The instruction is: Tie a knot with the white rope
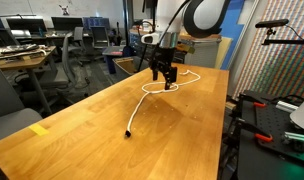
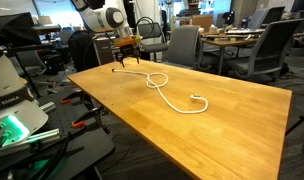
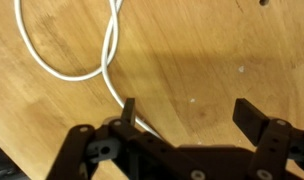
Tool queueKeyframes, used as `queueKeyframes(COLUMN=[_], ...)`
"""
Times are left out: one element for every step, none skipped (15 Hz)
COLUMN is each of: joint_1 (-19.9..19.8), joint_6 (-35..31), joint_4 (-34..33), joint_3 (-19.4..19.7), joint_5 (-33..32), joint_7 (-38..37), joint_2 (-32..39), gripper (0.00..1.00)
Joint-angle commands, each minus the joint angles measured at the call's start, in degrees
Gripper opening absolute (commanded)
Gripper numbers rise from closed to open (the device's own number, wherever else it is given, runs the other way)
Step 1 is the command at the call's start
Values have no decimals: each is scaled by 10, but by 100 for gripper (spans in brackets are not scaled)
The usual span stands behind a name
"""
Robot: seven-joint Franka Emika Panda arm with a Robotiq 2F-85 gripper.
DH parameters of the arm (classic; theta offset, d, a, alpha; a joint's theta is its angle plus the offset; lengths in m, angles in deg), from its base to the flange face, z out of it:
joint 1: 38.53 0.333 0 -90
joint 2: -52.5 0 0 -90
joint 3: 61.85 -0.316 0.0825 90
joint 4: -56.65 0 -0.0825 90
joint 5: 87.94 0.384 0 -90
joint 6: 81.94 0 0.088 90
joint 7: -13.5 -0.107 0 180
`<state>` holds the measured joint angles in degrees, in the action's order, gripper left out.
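In an exterior view the white rope (image 1: pixel 133 115) lies on the bench (image 1: pixel 82 130), its loop under the gripper (image 1: pixel 169 84). In an exterior view the rope's tail (image 2: pixel 163 93) runs away from the gripper (image 2: pixel 127 63). In the wrist view the fingers (image 3: pixel 129 110) are wide apart and hold nothing, with rope right beside one, probably so they can grab it.

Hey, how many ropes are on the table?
1: the rope lies on the table, looped by the open gripper, one end trailing toward mid-table. None looks hidden.

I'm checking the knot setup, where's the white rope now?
In an exterior view the white rope lies on the wooden table, its loop by the open gripper near the far end, its tail trailing toward the table's middle.
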<state>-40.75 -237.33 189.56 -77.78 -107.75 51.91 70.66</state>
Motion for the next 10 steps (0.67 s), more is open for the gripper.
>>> queueKeyframes(joint_1=[33, 33, 31, 40, 43, 42, 44, 46, 47, 46], joint_6=[68, 82, 82, 82, 76, 67, 64, 61, 57, 51], joint_4=[-45, -60, -72, -89, -103, -118, -131, -145, -160, -173], joint_3=[39, 37, 34, 44, 47, 47, 49, 51, 53, 52], joint_5=[-46, -46, -42, -60, -69, -64, -63, -60, -54, -48], joint_7=[67, 99, 136, 151, 177, 199, 211, 221, 229, 235], joint_2=[3, 15, 24, 37, 50, 66, 79, 94, 112, 127], gripper=[100, 100, 100, 100, 100, 100, 100, 100, 100, 100])
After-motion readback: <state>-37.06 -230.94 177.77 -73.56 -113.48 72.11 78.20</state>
